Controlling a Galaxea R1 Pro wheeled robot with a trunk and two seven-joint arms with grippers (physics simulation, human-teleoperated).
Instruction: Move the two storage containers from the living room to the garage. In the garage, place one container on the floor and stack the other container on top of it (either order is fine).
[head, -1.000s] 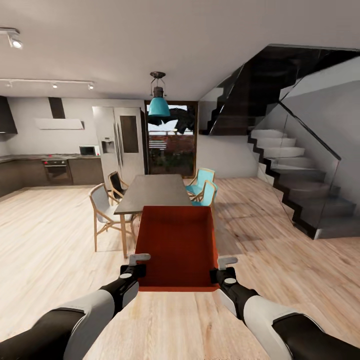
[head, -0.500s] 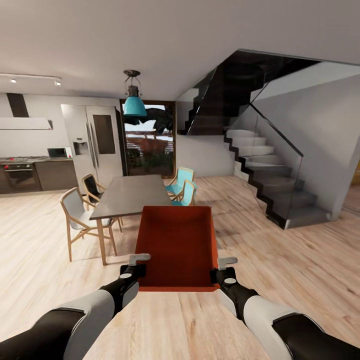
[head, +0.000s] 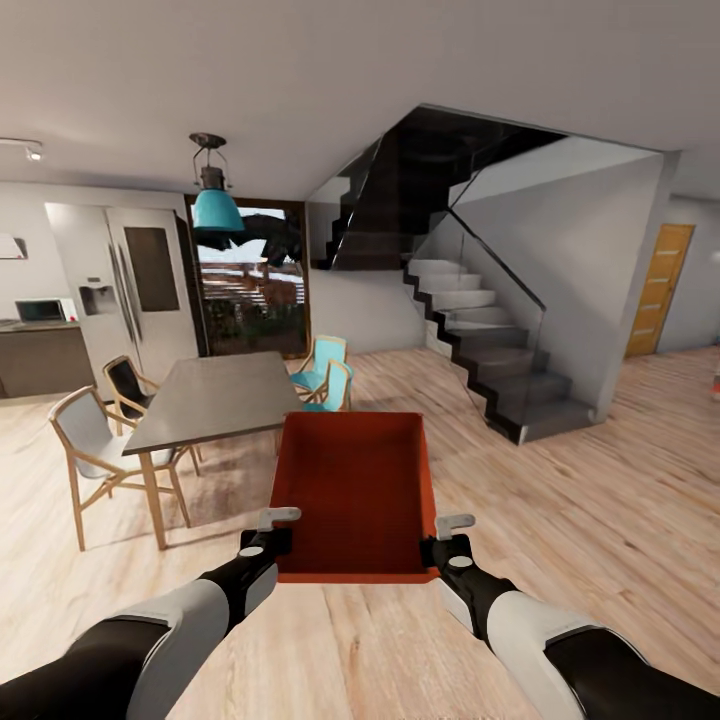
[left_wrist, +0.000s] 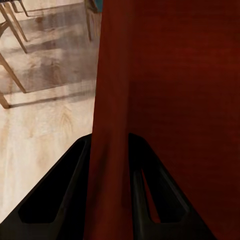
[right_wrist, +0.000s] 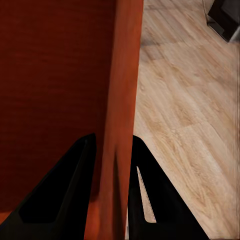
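Here, in the head view, one orange-red storage container (head: 355, 490) sat dead centre, held out in front of the trunk above the pale wood-plank floor (head: 600, 520), open top up, inside bare. The left gripper (head: 268, 538) was clenched on the container's left wall near its near corner, and the right gripper (head: 446, 541) was clenched on the right wall at the matching spot; both forearms ran in from approx 7 and 5 o'clock. At 10 o'clock stood a dark dining table (head: 215, 395) w/ wood-framed chairs (head: 95, 450) on its far-left side and teal chairs (head: 325, 370) at approx 12 o'clock, just beyond the container's far rim. A teal pendant lamp (head: 216, 205) hung above the table, w/ a fridge (head: 125, 290) and a glazed door (head: 252, 285) behind it. At approx 1 o'clock a dark staircase (head: 490, 350) w/ glass railing climbed leftward; at 2 o'clock, far off, was a honey-brown door (head: 658, 290).

Left wrist view: the two dark fingers (left_wrist: 65, 195) straddled the container's thin wall (left_wrist: 110, 150), one each side, pressed against it; container interior on one side, plank floor and chair legs (left_wrist: 12, 30) on the other.

Right wrist view: same grip, fingers (right_wrist: 67, 190) either side of the wall (right_wrist: 122, 125), squeezed onto it, red interior on one side, bare planks on the other, and a dark stair foot (right_wrist: 227, 17) at the frame's corner.
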